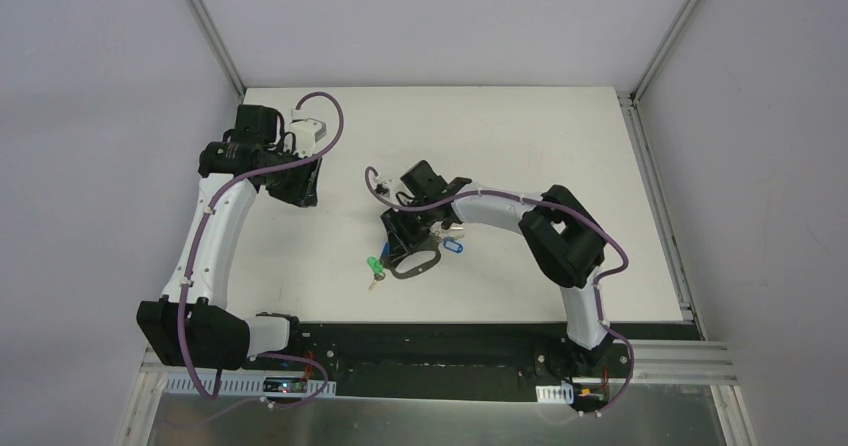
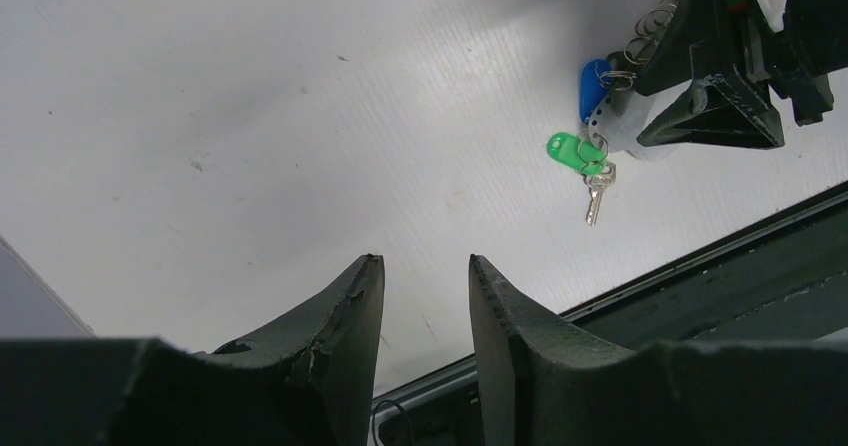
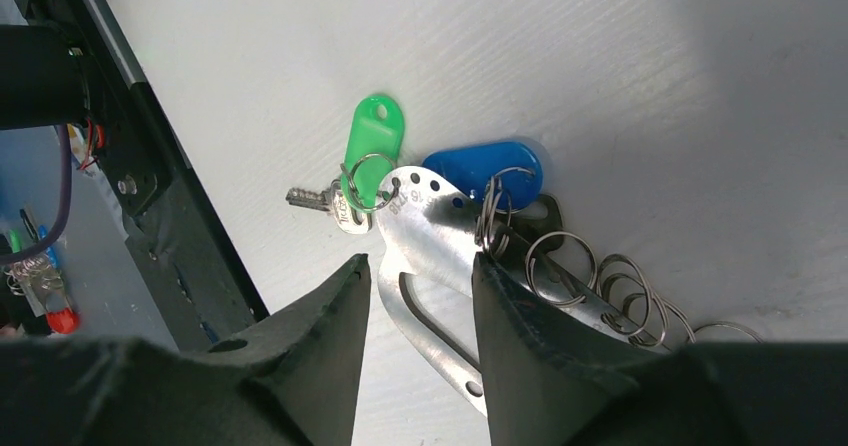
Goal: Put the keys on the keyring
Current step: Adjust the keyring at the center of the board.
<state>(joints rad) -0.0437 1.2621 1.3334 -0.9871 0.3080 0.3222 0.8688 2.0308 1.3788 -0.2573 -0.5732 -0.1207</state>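
Keyring [image 3: 430, 231] lies on the table [image 1: 500, 136] near its front edge, green key [image 3: 375, 146] and blue key [image 3: 480, 166] apparently ringed on. Right gripper [image 3: 420, 266] straddles its plate; we cannot tell if the fingers clamp. Left gripper [image 2: 425, 266] hovers empty, fingers apart. We judge threading done; next, shifting the keyring with the right gripper.

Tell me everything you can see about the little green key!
The green key has a bright green plastic head, long and rounded, with a slot at one end, and a tiny silver metal blade with stamped letters. It lies flat on the white table, near the front edge. A small wire ring seems to hook it to a hole at the end of the keyring. The blue key lies close beside it.
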